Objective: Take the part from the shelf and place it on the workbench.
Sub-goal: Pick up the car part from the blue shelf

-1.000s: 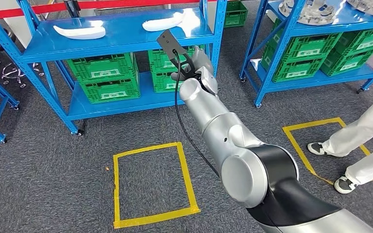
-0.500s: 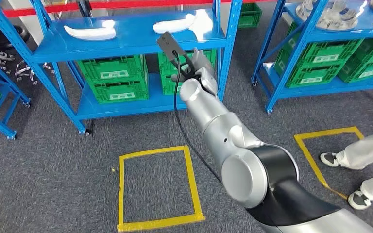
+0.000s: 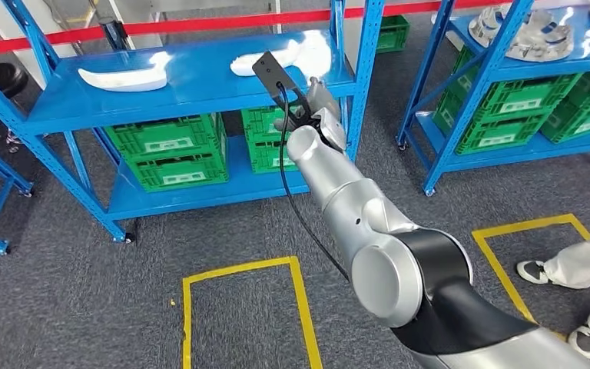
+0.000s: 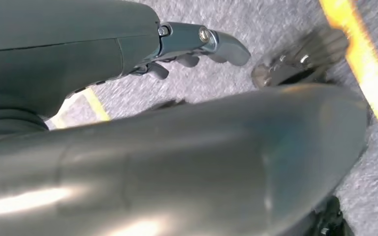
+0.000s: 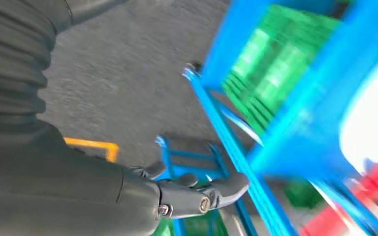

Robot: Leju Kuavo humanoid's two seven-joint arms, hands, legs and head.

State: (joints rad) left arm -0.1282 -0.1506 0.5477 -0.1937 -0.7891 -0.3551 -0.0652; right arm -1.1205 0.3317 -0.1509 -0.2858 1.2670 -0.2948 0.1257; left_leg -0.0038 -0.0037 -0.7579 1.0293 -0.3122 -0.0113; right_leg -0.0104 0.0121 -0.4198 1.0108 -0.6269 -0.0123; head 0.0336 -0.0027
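Part [image 3: 242, 66]: white, curved, flat on the upper board of the blue shelf [image 3: 200, 81], toward that board's right end, partly hidden behind the black bracket at the right wrist. Other part [image 3: 123, 77] of the same look on the same board, well apart, toward the left end.

Grey carpet floor [image 3: 69, 292] under everything. Shelf standing across the far side of the head view, with a red band [image 3: 223, 21] running behind its top. Second shelf [image 3: 445, 100], also blue, to the right, carrying grey metal pieces [image 3: 526, 34] on top.

Right arm [image 3: 369, 231], silver, reaching from the lower right up toward the first shelf, a black cable hanging along it.

Green crates [image 3: 173, 150] stacked on the lower board of the first shelf; more of them on the second shelf.

Person [image 3: 584, 265] in white trousers and pale shoes at the right edge, beside a yellow tape square [image 3: 511, 265]. Another tape square [image 3: 299, 300] on the floor in front of the first shelf.

Right robot hand [image 3: 321, 115] raised in front of the shelf's right post, below the level of the part and not touching it; in the right wrist view, robot hand [image 5: 197, 194] loosely spread with fingers slightly bent, nothing in it.

Left robot hand [image 4: 197, 44] hanging over the carpet near a yellow tape line, thumb out, fingers loosely bent and apart, holding nothing.
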